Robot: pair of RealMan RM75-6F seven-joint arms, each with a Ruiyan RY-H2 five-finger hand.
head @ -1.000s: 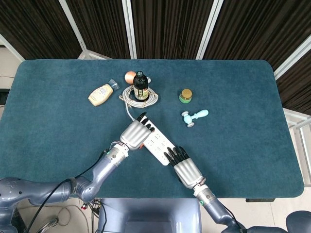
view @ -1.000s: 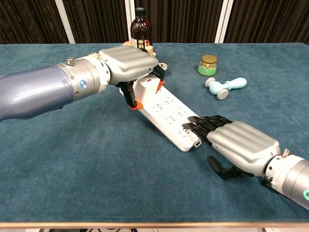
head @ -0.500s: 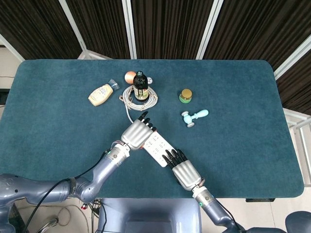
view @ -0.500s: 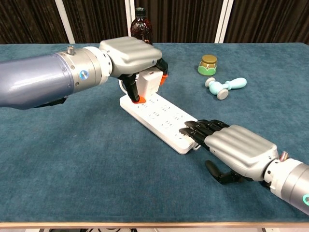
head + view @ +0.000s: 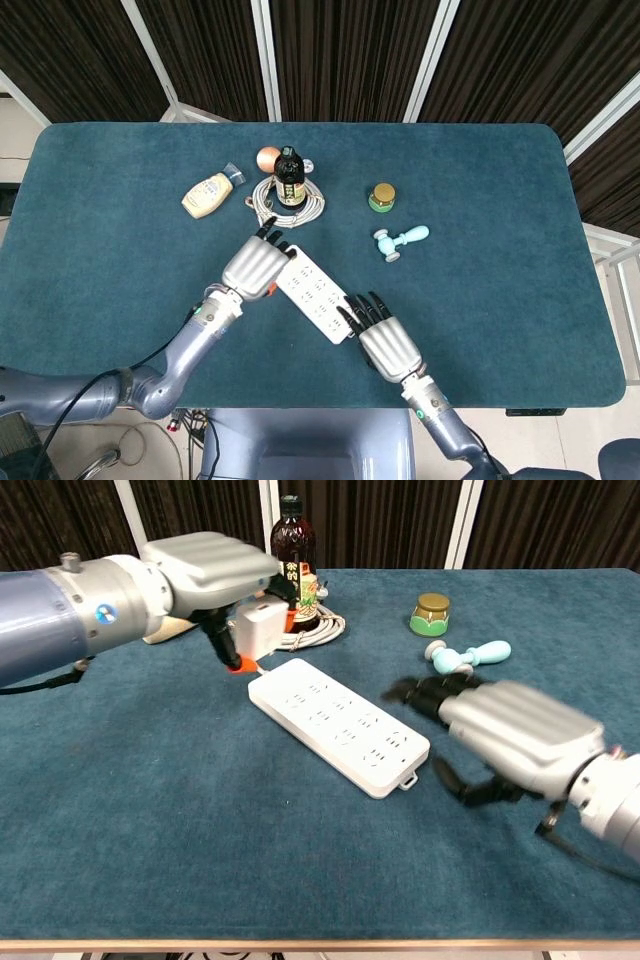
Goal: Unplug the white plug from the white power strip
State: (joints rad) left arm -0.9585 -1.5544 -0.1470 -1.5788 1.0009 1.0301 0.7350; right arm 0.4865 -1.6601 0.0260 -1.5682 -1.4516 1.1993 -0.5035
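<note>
White plastic against teal felt: in the head view the power strip (image 5: 313, 293) lies flat and diagonal on the table (image 5: 120, 290), every socket row on its top face bare. The left hand (image 5: 256, 266) sits just off the strip's upper-left end, fingers curled down over something hidden beneath them here; half a second ago it was still over the strip's end. The right hand (image 5: 384, 338) is beside the strip's lower-right corner, fingers apart and holding nothing, no longer lying across the strip as before. A coiled cable (image 5: 287, 199) and a dark bottle (image 5: 289, 178) lie beyond the strip's far end. Chest view confirms it — the white plug (image 5: 257, 629), a smooth blocky cube, is pinched in the left hand (image 5: 205, 565) between its orange-tipped fingers, raised clear above and to the left of the power strip (image 5: 338, 723), with open air between them; a second ago it was seated in the end socket. The right hand (image 5: 510, 732) has lifted off the strip's near end, fingers spread, its image motion-blurred. Judgement: the pull is done, the task is effectively complete, and only setting the plug down remains. The strip is glossy and rigid with rounded corners; the table cloth is matte and napped.
</note>
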